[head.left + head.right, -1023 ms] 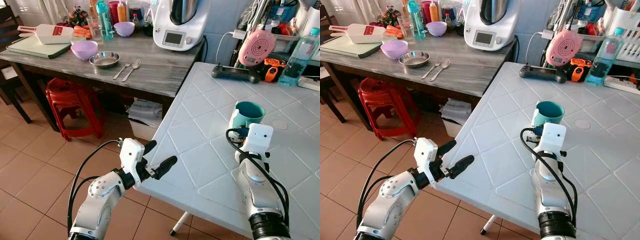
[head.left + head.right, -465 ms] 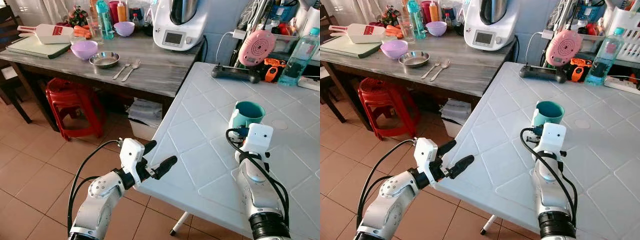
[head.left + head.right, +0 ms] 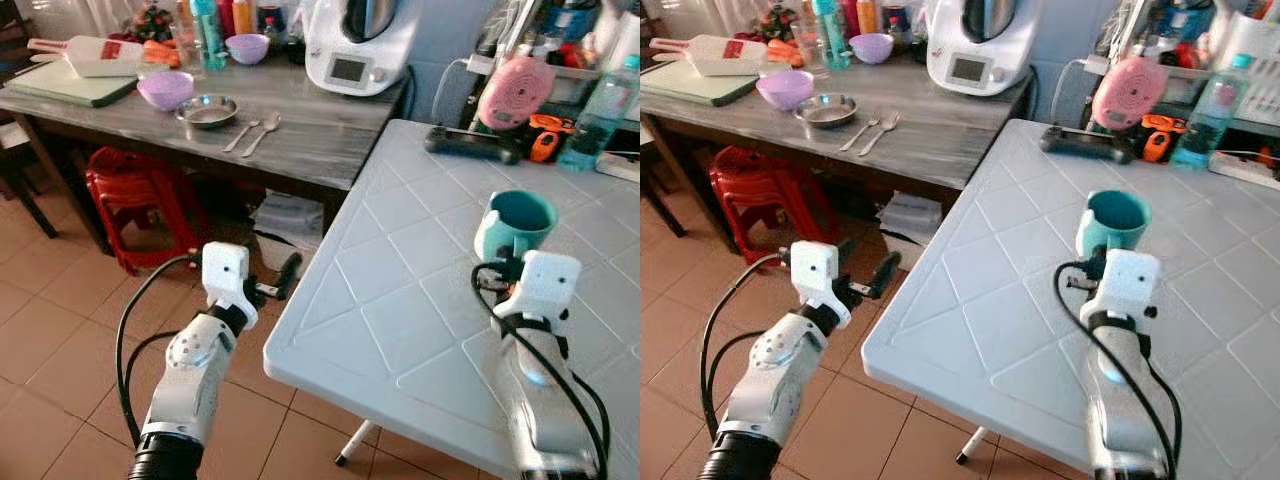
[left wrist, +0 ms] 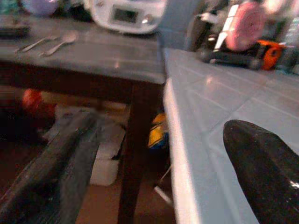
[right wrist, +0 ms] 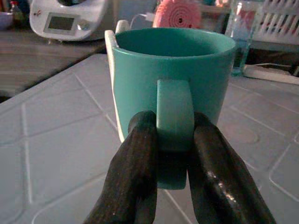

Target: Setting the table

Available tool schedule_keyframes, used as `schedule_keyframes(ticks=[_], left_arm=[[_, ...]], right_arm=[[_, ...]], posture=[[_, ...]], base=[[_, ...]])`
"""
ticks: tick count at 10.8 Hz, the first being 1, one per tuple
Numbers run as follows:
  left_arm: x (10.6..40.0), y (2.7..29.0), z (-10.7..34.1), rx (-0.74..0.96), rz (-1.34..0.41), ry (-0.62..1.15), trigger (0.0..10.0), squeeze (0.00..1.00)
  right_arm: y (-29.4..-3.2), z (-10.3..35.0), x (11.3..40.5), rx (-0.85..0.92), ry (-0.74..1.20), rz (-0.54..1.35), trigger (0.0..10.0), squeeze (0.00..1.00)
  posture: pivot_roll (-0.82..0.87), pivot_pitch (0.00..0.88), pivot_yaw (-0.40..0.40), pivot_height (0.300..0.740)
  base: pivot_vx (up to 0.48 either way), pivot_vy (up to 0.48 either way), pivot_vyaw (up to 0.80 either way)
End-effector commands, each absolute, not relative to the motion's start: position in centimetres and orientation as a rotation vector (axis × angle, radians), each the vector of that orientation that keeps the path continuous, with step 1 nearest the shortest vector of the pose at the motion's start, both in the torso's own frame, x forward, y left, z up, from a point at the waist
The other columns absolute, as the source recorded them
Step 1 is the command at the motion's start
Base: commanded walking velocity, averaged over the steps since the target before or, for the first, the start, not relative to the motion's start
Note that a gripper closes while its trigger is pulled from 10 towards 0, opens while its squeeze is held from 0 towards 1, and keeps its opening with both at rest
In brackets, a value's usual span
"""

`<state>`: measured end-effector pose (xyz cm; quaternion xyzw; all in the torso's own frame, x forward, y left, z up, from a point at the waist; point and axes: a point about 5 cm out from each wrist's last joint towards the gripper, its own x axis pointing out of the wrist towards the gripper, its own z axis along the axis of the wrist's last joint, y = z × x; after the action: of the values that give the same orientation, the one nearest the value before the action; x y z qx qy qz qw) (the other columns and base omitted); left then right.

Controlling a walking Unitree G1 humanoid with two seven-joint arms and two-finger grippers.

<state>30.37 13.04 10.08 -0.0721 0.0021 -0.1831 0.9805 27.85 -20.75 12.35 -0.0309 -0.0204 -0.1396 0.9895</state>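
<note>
Teal ceramic mug (image 5: pixel 174 88), glossy, with a paler inside, is held upright above the white tiled table (image 3: pixel 400 300), mouth up. Its strap handle runs vertically and faces straight back toward the robot. The part of the mug's inside that can be seen holds nothing; its bottom is out of sight.

The right gripper (image 5: pixel 174 154) has its two black fingers (image 5: pixel 135 172) closed on that handle, one on each side and pressed against it. In the head views the mug (image 3: pixel 514 222) is just beyond the white wrist housing of the right arm, toward the robot's right side of the table and well in from the near edge.

The left gripper (image 3: pixel 283 282) is held off the table's near left corner, above the tiled floor (image 3: pixel 60 330), with its fingers spread apart and nothing between them.

Beyond, a grey wooden counter (image 3: pixel 300 130) carries a lilac bowl (image 3: pixel 165 89), a steel dish (image 3: pixel 209 110) just beside it, and a fork and a spoon (image 3: pixel 262 132) lying side by side, their handles pointing toward the robot. What the bowl and the dish hold cannot be told. A white kitchen machine (image 3: pixel 360 45) stands at the counter's far end. A red plastic stool (image 3: pixel 135 195) sits under the counter. At the table's far edge lie a black controller (image 3: pixel 472 142) and a clear water bottle (image 3: pixel 598 110).
</note>
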Motion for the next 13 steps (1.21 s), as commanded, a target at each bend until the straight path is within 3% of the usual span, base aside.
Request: schedule_keyframes(ticks=[1,3,7,13], left_arm=[[30.82,13.22,10.39,-0.135,-0.355,0.003,10.0,0.0],[30.91,12.99,10.48,-0.131,-0.379,-0.008,10.0,0.0],[30.85,12.53,10.29,-0.145,-0.394,-0.01,10.0,0.0],[30.8,12.37,9.99,-0.14,-0.397,-0.002,10.0,0.0]], right_arm=[[-20.74,13.09,27.72,-0.061,-0.061,-0.276,10.0,0.0],[-20.63,13.16,27.68,-0.062,-0.062,-0.269,10.0,0.0],[-20.55,13.18,27.22,-0.072,-0.057,-0.277,10.0,0.0],[-20.17,13.34,27.19,-0.074,-0.062,-0.264,10.0,0.0]], posture=[[0.05,0.0,-0.008,0.74],[0.05,0.0,-0.005,0.74],[0.04,0.0,0.001,0.74],[0.03,0.0,0.003,0.74]], base=[[0.0,0.0,-0.51],[0.0,0.167,-0.8],[0.0,0.479,-0.61],[0.0,0.48,0.0]])
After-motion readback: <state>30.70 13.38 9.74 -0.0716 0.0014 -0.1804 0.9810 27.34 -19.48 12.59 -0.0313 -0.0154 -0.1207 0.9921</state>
